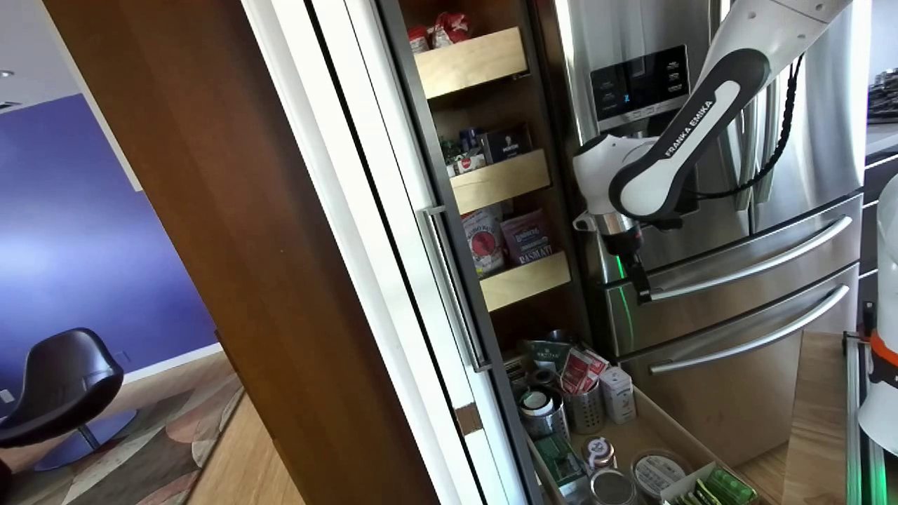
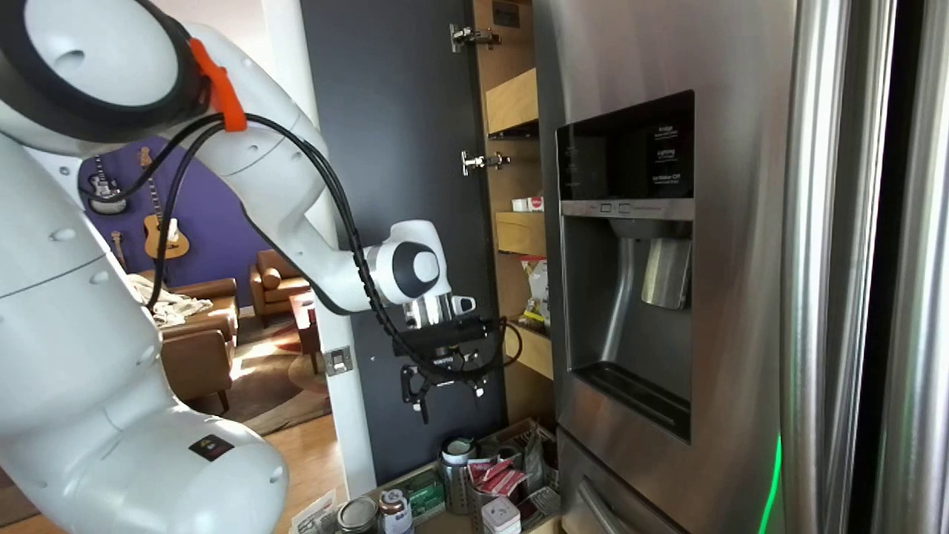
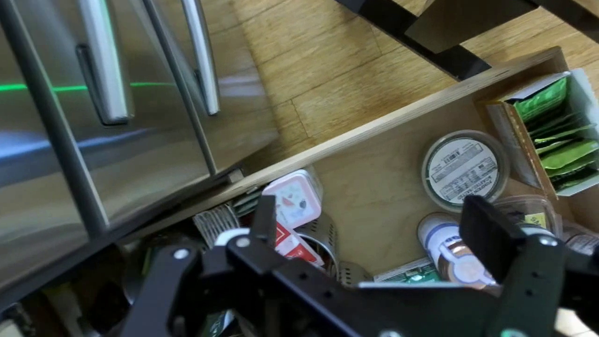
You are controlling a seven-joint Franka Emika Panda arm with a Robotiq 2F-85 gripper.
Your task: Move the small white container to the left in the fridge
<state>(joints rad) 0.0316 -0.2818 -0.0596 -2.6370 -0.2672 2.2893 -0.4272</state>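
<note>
A small white container with a pink-edged, rounded-square lid (image 3: 292, 199) stands in the open wooden drawer (image 3: 374, 128). It also shows in both exterior views (image 1: 617, 394) (image 2: 501, 515). No plain white roundish tub shows clearly; a white round top (image 1: 535, 401) sits in a steel holder. The stainless-steel fridge (image 2: 741, 297) is closed beside the drawer. My gripper (image 3: 369, 210) is wide open and empty, pointing down above the drawer. In the wrist view its left finger overlaps the container's lid edge. In both exterior views the gripper (image 1: 637, 277) (image 2: 451, 400) is well above the drawer's contents.
A round labelled tub (image 3: 463, 171), a white-and-blue jar (image 3: 456, 250) and a box of green packets (image 3: 557, 131) share the drawer. Red packets (image 2: 495, 478) stick up from a steel holder. The fridge's bar handles (image 1: 751, 259), pantry shelves (image 1: 526, 280) and open pantry door (image 2: 400, 185) surround the arm.
</note>
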